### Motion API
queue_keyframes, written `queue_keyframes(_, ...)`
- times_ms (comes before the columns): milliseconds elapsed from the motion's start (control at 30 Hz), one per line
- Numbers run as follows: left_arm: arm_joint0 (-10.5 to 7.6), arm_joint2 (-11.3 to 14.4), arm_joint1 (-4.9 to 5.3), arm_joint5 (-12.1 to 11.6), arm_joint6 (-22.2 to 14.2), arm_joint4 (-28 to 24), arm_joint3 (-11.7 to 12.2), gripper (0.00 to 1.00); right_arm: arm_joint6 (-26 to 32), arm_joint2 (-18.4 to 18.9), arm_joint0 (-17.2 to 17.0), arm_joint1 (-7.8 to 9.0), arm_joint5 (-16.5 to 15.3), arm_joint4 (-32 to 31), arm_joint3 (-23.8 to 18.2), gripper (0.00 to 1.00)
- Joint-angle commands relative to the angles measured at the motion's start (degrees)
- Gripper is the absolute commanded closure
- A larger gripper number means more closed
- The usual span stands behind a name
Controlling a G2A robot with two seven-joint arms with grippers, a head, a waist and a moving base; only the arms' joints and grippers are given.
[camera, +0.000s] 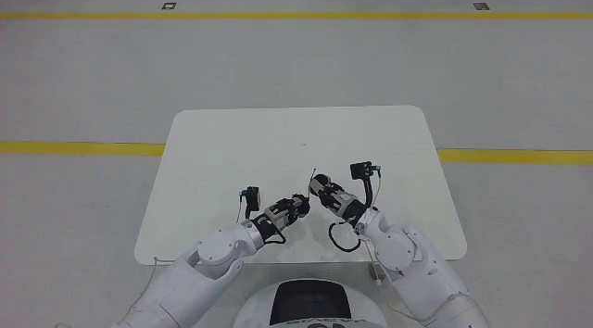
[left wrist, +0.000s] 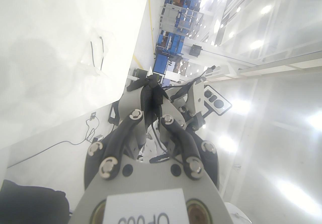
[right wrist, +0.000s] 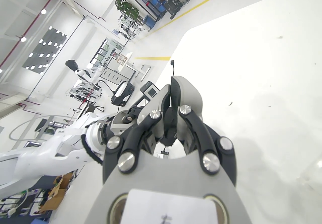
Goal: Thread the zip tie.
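Right hand [right wrist: 171, 85] pinched shut on thin black plastic zip tie [right wrist: 172, 70]; tie's square head pokes out past fingertips. Left hand [left wrist: 151, 85] closed too, cannot tell if gripping anything. Both hands near each other above white rounded counter [camera: 371, 133]. Clear bag of black ties [left wrist: 96, 52] lies on counter.

Top cam looks down from high up on the table [camera: 296, 133]. Wrist cams sit close behind the left gripper [left wrist: 151, 84] and right gripper [right wrist: 172, 84], w/ table beyond.
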Motion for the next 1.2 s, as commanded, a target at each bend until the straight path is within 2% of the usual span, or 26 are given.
queue_keyframes(0, 0.00, 0.0, 0.00, 0.0, 0.0, 0.0, 0.0, 1.00, -0.1, -0.1, 0.0, 0.15, 0.0, 0.2, 0.0, 1.00)
queue_keyframes(133, 0.00, 0.0, 0.00, 0.0, 0.0, 0.0, 0.0, 1.00, 0.0, -0.1, 0.2, 0.37, 0.0, -0.2, 0.7, 1.00)
queue_keyframes(533, 0.00, 0.0, 0.00, 0.0, 0.0, 0.0, 0.0, 1.00, -1.0, -0.5, 0.7, 0.44, 2.8, -1.7, 1.3, 1.00)
queue_keyframes(900, 0.00, 0.0, 0.00, 0.0, 0.0, 0.0, 0.0, 1.00, -1.0, 0.9, 0.1, 0.90, 2.8, -1.7, 0.8, 1.00)
queue_keyframes(1167, 0.00, 0.0, 0.00, 0.0, 0.0, 0.0, 0.0, 1.00, -0.1, 0.2, 0.3, 1.00, 2.0, -1.9, 0.7, 1.00)
